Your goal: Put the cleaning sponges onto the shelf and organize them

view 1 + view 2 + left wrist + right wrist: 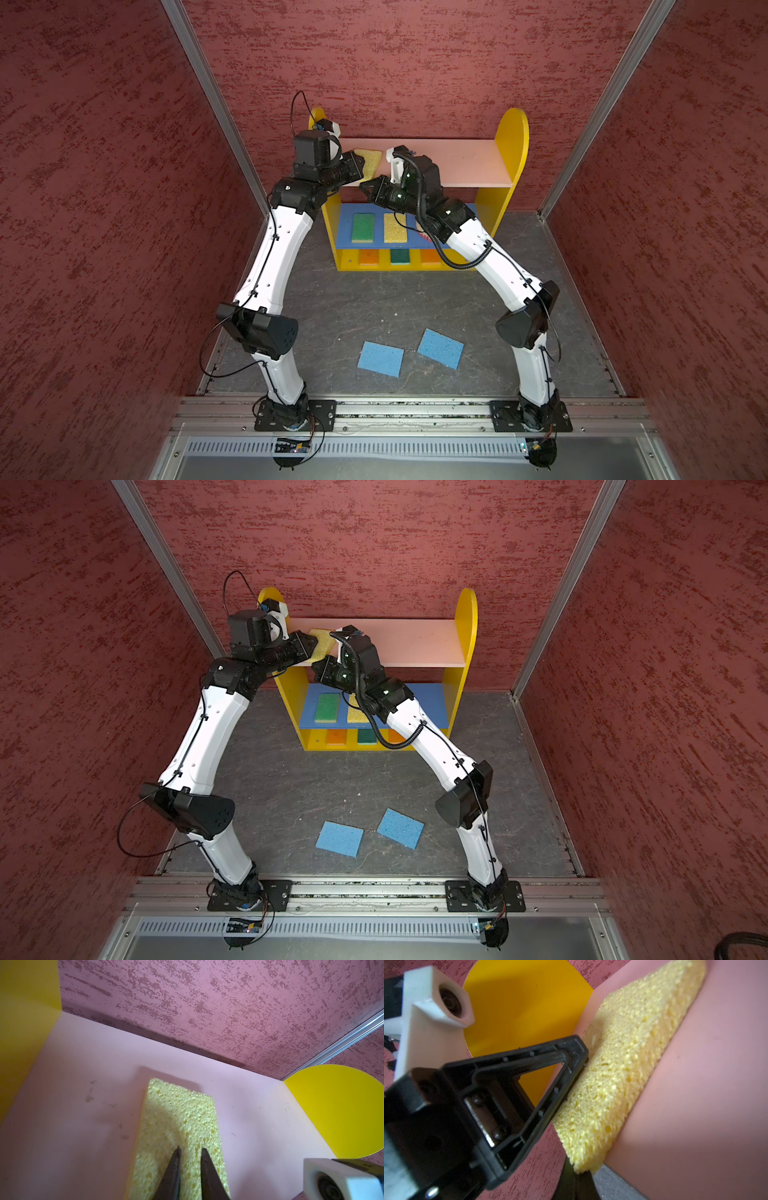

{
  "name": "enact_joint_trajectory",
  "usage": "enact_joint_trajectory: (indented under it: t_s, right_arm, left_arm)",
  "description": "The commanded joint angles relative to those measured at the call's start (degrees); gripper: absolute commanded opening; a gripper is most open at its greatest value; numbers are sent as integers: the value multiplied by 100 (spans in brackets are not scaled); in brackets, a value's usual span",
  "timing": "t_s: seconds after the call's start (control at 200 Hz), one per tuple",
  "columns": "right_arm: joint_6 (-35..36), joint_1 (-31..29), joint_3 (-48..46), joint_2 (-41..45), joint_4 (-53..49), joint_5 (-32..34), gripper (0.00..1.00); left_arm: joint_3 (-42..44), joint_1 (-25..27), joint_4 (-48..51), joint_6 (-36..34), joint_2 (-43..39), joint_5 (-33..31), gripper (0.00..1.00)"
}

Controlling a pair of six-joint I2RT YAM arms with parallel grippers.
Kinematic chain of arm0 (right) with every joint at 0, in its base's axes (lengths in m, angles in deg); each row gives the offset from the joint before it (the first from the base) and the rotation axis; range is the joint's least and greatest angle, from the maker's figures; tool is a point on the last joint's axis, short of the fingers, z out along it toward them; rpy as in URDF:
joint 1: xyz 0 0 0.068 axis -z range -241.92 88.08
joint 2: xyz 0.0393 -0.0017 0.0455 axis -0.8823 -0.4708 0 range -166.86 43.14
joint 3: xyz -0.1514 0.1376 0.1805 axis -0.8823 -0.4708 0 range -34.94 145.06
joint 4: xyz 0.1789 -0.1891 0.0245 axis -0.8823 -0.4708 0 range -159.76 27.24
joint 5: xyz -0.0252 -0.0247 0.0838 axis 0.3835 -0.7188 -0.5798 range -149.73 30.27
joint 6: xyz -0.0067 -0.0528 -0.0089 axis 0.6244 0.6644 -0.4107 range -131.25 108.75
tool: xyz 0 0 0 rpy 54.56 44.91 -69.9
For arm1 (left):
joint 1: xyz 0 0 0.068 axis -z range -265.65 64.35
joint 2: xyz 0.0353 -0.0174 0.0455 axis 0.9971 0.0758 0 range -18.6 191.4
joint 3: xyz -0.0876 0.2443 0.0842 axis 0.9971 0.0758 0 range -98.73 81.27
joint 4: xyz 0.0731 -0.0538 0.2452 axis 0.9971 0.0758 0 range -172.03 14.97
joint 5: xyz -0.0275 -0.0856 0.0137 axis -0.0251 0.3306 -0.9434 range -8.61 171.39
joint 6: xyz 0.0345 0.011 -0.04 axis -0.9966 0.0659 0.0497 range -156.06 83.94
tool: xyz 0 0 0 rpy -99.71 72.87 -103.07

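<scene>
At the left end of the pink top board (457,162) of the shelf (513,141), a yellow sponge (178,1118) lies flat and askew, and my left gripper (191,1149) bears on its near half from the front. Left wrist view: the two dark fingers (174,1167) stand a narrow crack apart with their tips on the sponge's upper face, foam showing between them; whether any foam is nipped I cannot tell. Right wrist view, not obtainable from the others: the sponge's thickness, one left finger seen side-on against its long edge, and its near corner at, perhaps just past, the board's front edge. My right gripper (365,185) is closed and carries nothing. Its tips sit just under that front edge, close beside the left gripper, and appear in the right wrist view as a dark wedge below the sponge's corner, contact undecidable. Both top views hide the left gripper's gap behind its own body but alone give the inventory. Count: one sponge on the pink board. On the blue middle board (345,216), a green sponge (363,227) and a second yellow sponge (395,227) lie side by side, plus a pale item (423,236) with red marks, mostly hidden by my right arm (478,253). On the yellow bottom board (374,268), three stand in a row: an orange sponge (369,257), a dark green sponge (400,256) and a second orange sponge (430,255), the last partly behind the arm's cable (457,264). On the grey worktop (332,299), two blue sponges (380,358) (440,348) lie near each other but apart, well in front of the shelf. Each wrist view catches the opposite arm's white camera block (336,1180) (436,1001).
</scene>
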Motion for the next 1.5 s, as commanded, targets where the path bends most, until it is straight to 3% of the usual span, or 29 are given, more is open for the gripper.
enact_joint_trajectory:
  t_s: [0.0,0.235,0.651,0.852,1.493]
  right_arm:
    - [-74,176,174,-109,74,146,0]
    - [-101,213,172,-36,132,93,0]
    - [-171,311,129,-10,168,25,0]
    - [-183,338,127,52,207,36,0]
    - [-363,407,144,-43,371,-71,0]
  left_arm:
    - [158,-22,204,-22,-129,-20,20]
    - [246,-31,-5,87,-384,-21,29]
    - [1169,-50,-1018,260,-1611,33,33]
    - [1739,-100,-1093,278,-1954,-37,12]
    - [2066,-268,-1003,545,-1553,463,0]
